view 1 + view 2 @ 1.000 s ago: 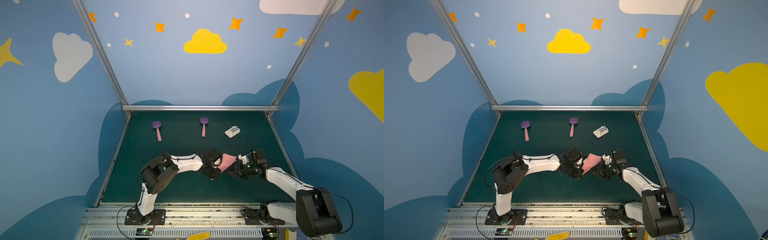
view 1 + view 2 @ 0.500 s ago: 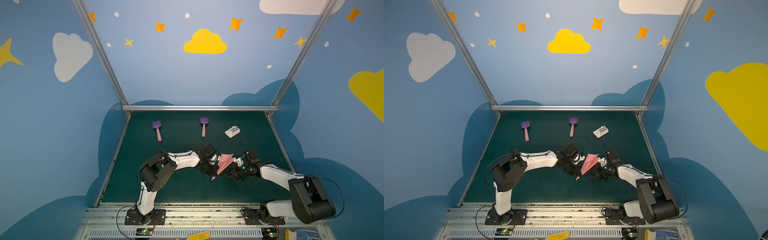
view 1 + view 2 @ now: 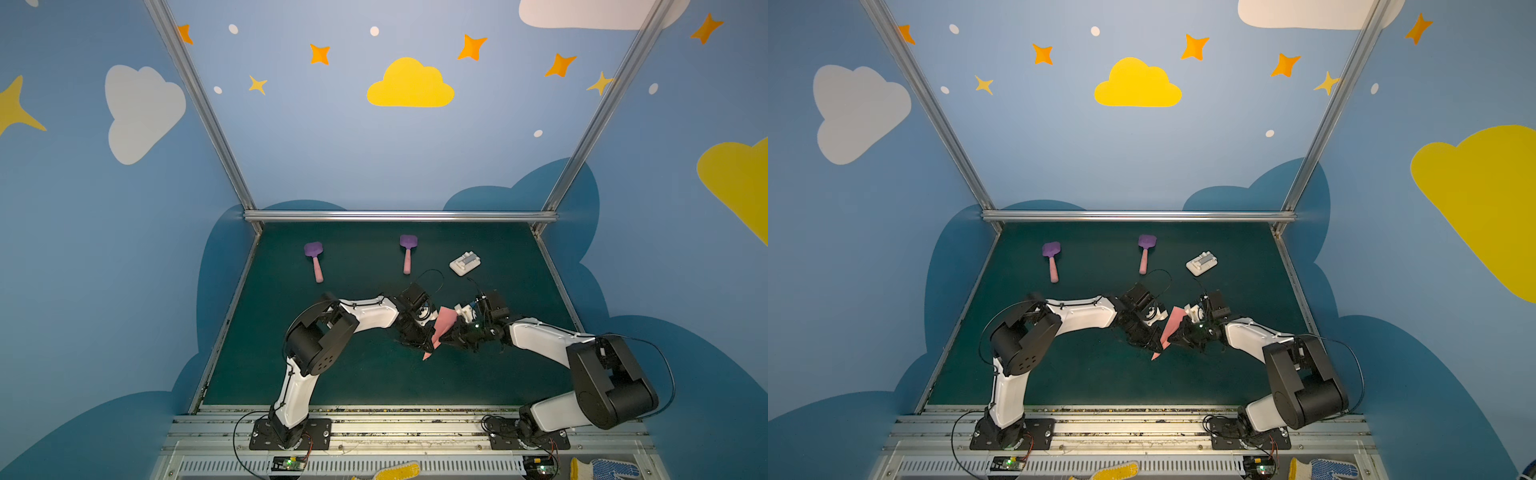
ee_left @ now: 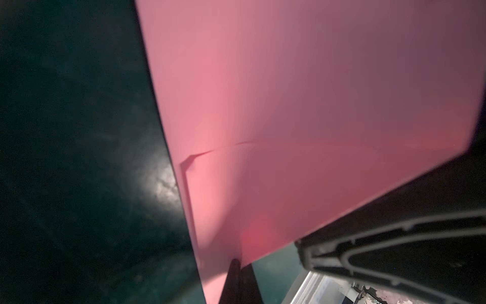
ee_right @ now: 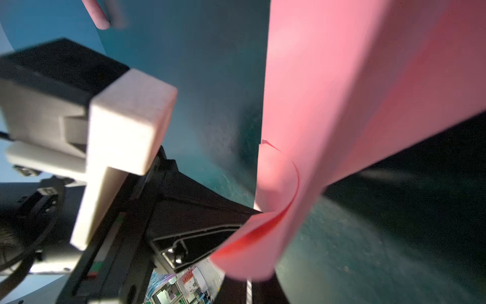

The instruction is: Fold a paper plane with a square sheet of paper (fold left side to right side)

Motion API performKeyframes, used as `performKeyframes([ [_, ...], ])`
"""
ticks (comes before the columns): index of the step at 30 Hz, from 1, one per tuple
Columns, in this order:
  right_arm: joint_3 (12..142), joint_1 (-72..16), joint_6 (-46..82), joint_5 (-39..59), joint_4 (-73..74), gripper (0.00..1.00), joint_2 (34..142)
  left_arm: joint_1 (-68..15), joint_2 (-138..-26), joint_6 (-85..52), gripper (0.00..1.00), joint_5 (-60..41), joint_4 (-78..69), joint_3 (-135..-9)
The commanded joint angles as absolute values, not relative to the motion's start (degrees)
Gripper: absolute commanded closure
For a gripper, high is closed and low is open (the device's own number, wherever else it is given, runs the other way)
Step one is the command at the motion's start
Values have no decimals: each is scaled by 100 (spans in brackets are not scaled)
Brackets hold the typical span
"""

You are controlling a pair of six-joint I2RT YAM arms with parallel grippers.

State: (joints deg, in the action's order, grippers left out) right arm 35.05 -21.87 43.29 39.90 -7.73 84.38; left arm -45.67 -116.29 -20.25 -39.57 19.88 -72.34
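Note:
The salmon-pink paper plane hangs above the green mat between my two grippers, its pointed tip aimed down toward the front. My left gripper is shut on it from the left. In the left wrist view the paper plane fills the frame above the closed left gripper. My right gripper is shut on it from the right. In the right wrist view a curled layer of the paper plane bulges over the closed right gripper.
Two purple spatulas with pink handles and a small white plastic block lie at the back of the green mat. A metal rail runs along the front edge, and blue walls enclose the sides.
My right gripper has closed on the paper. The paper has turned from a broad patch to a slim dart pointing down and forward, and both wrists have drawn closer.

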Motion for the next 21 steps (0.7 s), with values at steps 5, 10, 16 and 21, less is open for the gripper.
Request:
performKeyframes([
  [5,3721,-2224,4358,3883,-609,95,8768,-4473,-11698,-2097,96,-4346,2061,-7356],
  [10,3795,-2224,4394,3910,-501,95,8966,-4459,-11807,-2073,96,-4437,2116,-7431],
  [16,3823,-2232,4447,3961,-370,97,9127,-4455,-11897,-1992,96,-4450,2228,-7515],
  [21,3976,-2232,4452,3988,-351,98,9206,-4443,-11921,-1958,96,-4465,2230,-7515],
])
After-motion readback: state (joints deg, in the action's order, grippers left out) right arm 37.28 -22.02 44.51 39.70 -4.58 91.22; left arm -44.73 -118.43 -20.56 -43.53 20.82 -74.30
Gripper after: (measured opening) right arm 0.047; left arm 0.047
